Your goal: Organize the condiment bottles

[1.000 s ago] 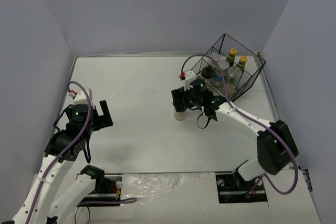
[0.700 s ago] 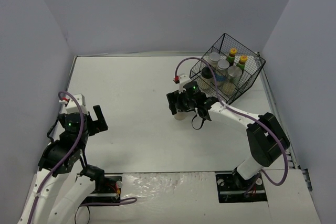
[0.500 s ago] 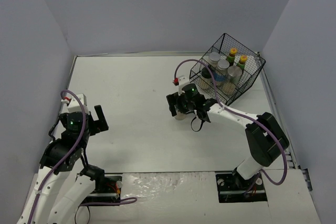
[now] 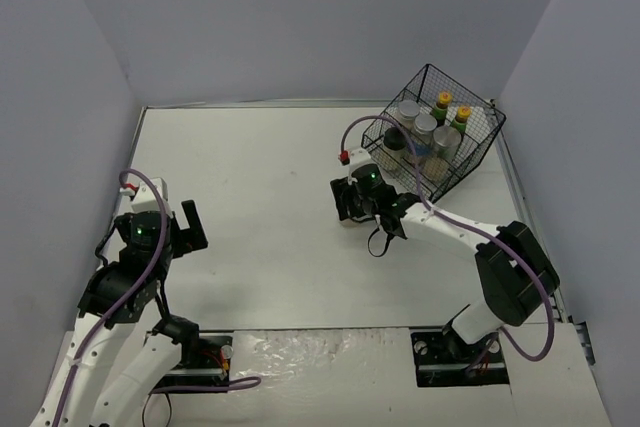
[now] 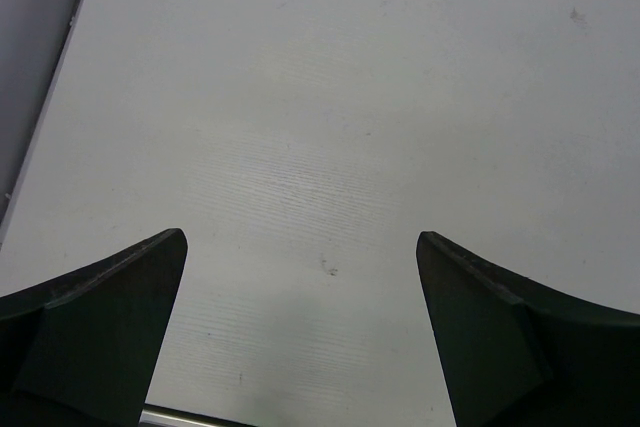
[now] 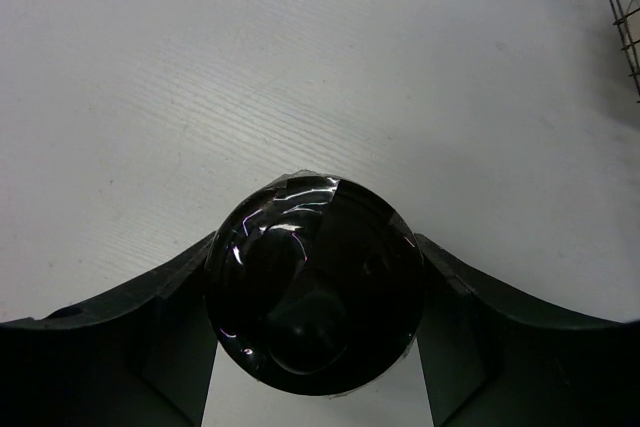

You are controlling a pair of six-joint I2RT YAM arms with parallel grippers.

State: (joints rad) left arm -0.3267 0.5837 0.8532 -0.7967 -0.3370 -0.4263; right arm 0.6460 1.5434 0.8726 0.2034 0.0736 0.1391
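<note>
The black wire basket (image 4: 481,146) stands tilted at the far right of the table (image 4: 260,167). It holds two dark sauce bottles with yellow caps (image 4: 442,100), three silver-lidded clear jars (image 4: 426,123) and one black-capped shaker (image 4: 394,138) at its near-left corner. Any labels on them are too small to read. The other black-capped shaker (image 6: 312,282) is outside, just left of the basket's near-left corner. The right gripper (image 4: 347,205) is clamped on it, one finger (image 6: 165,322) pressing each side of the glossy cap, which carries no readable writing. Whether its base touches the table cannot be told. Half a second ago this gripper and shaker sat slightly farther left, so they have shifted a little toward the basket. The left gripper (image 5: 300,247) is well apart from the basket, far to its left, with fingers spread wide over bare table. It has hardly moved in the last half second, after drawing back away from the basket earlier.
</note>
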